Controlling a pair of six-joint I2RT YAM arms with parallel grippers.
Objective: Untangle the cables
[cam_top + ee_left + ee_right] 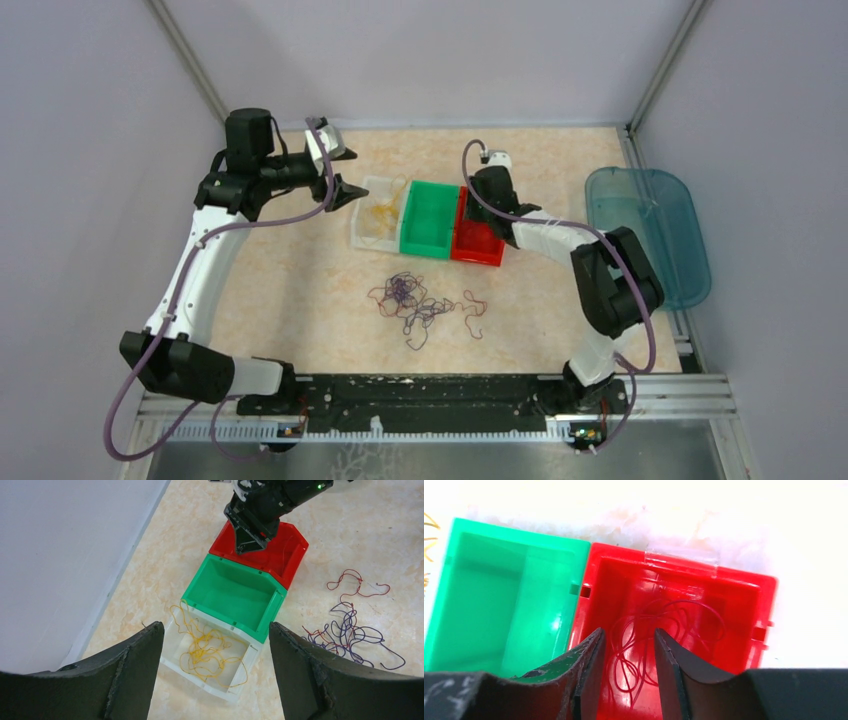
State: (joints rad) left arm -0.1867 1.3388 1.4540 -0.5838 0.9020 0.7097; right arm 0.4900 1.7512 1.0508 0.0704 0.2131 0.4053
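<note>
The right gripper (pixel 627 632) is hanging directly over the red plastic storage bin (pixel 754 595), its jaws standing partly apart with nothing pinched between them. A bundle of thin red cables (pixel 674 615) is lying loose on that bin's floor just below the fingertips. This is looking like the drop-off of a sorted strand. To do it well, the gripper should be rising straight up with the jaws parted so that no loop is catching on a finger and trailing out over the rim.

The remaining work is waiting nearer the arms: a knot of dark purple and red cables (pixel 410 300) is sitting on the beige marbled table (pixel 300 300), with one red strand (pixel 473 310) lying at its right edge, probably the easiest to take next. The thin yellow-orange cables (pixel 205 650) are resting in the clear plastic bin (pixel 372 235) at the left of the row. The green plastic bin (pixel 432 220) between the two is holding nothing visible.

The right arm is reaching far and leftward with its elbow folded out to the right and its wrist pointing down. The left arm is arching along the left side, and the left gripper (pixel 215 625) is hovering above the clear bin, tilted toward it, jaws spread wide and empty
</note>
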